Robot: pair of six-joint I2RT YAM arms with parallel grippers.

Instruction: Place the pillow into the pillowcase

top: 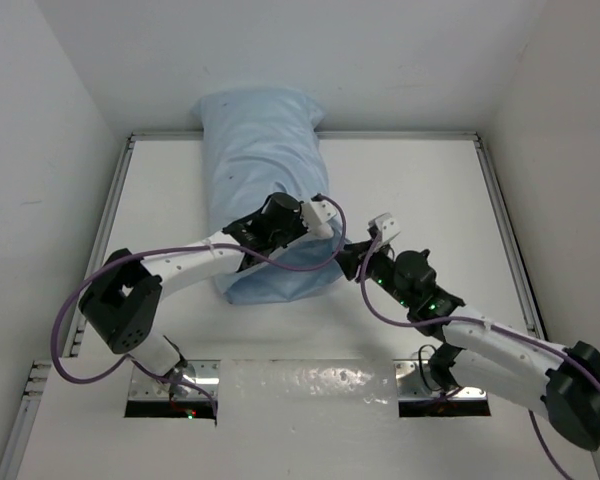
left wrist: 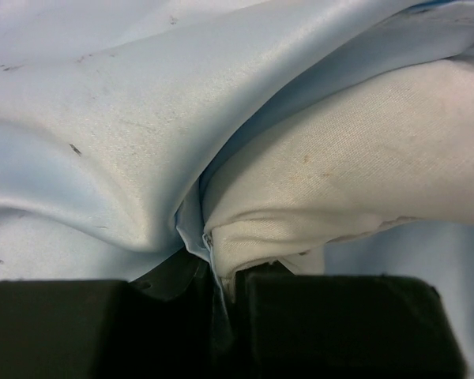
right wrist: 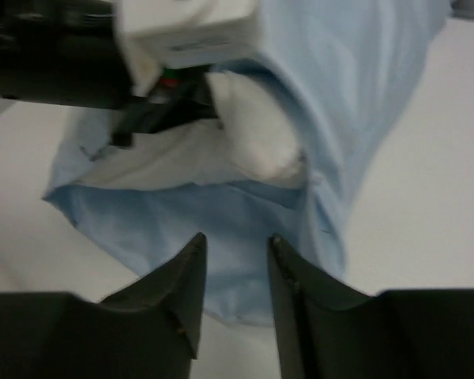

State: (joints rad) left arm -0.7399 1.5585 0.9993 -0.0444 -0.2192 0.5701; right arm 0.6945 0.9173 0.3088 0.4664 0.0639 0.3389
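Top view: we see the pillowcase [top: 255,165] lying lengthwise on the desk [top: 420,180], closed end far, open mouth near. It's plump, and the pillow itself is mostly hidden from here. The left arm reaches across the mouth end, with the left gripper [top: 322,233] at the mouth's right corner. The right gripper [top: 347,256] sits just beside that same corner, on the desk side. We can't read either gripper's opening from this angle.

Left wrist view: the pillow [left wrist: 355,150] shows as off-white fabric bulging out from under the blue pillowcase [left wrist: 103,118]. The left gripper [left wrist: 231,288] is closed down to a narrow pinch. A fold of pillow fabric runs into the gap, with the blue hem pressed against it on the left side. Both fingers [left wrist: 340,324] are dark and mostly out of focus.

Right wrist view: the right gripper [right wrist: 235,288] is part open, nothing between its fingers [right wrist: 186,288], and the fingertips are tilted toward each other. Beyond them lies the pillowcase [right wrist: 347,103], mouth facing us, lower layer flat on the desk [right wrist: 434,205]. The pillow [right wrist: 257,134] is visible inside the mouth, its near end short of the lower hem. The left gripper [right wrist: 170,106] sits at the mouth's top edge, but we can't tell its hold from here because of blur.
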